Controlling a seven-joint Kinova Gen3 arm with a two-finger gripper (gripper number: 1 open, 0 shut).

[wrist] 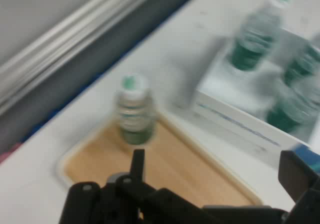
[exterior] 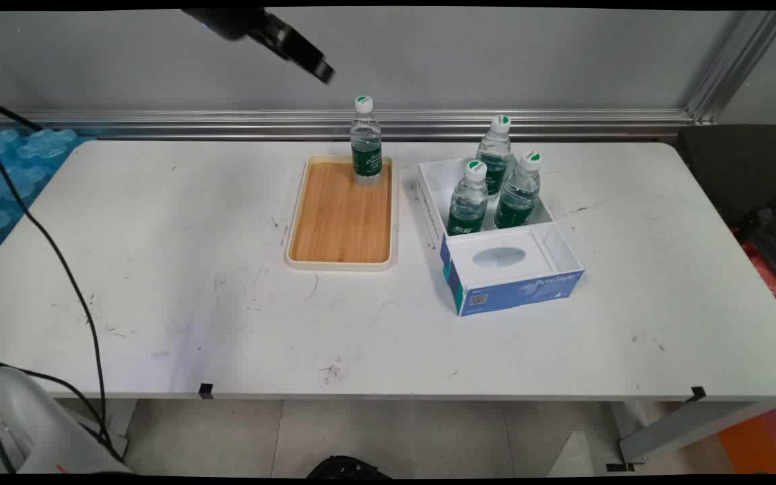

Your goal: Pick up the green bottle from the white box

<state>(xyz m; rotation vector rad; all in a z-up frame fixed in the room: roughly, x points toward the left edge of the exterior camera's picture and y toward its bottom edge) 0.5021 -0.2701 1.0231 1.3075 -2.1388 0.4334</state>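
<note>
My gripper (exterior: 324,70) hangs high above the table's far side, up and to the left of a clear water bottle (exterior: 366,141) with a green label and a white-green cap. The bottle stands upright at the far end of a wooden tray (exterior: 341,229). In the hand view the gripper (wrist: 217,159) is open and holds nothing, with the bottle (wrist: 133,111) and tray (wrist: 170,169) below it. Right of the tray, a white and blue box (exterior: 516,286) holds three similar bottles (exterior: 468,199) in its far half. The box (wrist: 235,119) also shows in the hand view.
An aluminium rail (exterior: 226,124) runs along the table's far edge. Blue packaging (exterior: 17,162) lies beyond the far left corner. Black cables (exterior: 58,256) hang over the table's left side. A dark chair (exterior: 738,175) stands at the right.
</note>
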